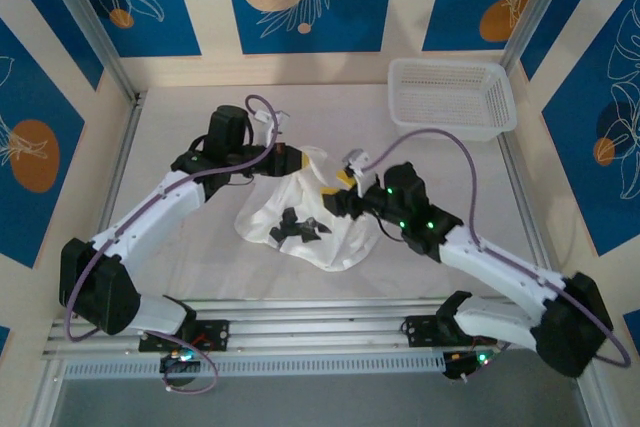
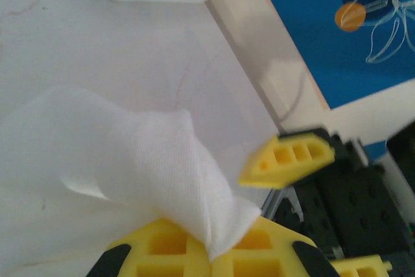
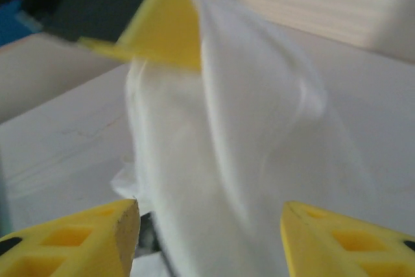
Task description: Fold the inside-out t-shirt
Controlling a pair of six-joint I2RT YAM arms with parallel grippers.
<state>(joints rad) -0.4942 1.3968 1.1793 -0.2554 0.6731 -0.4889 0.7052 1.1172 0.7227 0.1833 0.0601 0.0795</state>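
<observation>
Top external view gives us the inside-out t-shirt as a crumpled white heap near the middle of the pale surface. It lies between the two arms and well apart from the white mesh basket, which stands at the far right corner. We see the cloth bunched rather than spread. Its far side is drawn up into a peak, and the rest slumps in loose folds to a wider, ragged foot on the surface, with a few dark patches across its middle. The left pincer meets that peak from the left, and the right pincer sits just beside it on the right flank of the heap. From the left wrist we see a thin, finely ribbed knit. A rounded fold rises away from the camera, and a corner of the fabric is nipped between the yellow fingers, which press together on it, so the left pincer has the shirt in its grip. From the right wrist the cloth hangs as a tall, blurred white drape, creased lengthwise. It falls between that pincer's two yellow fingers, which stand wide apart with neither clamping it. Which part of the garment is sleeve, hem or neck we cannot tell from these folds.
</observation>
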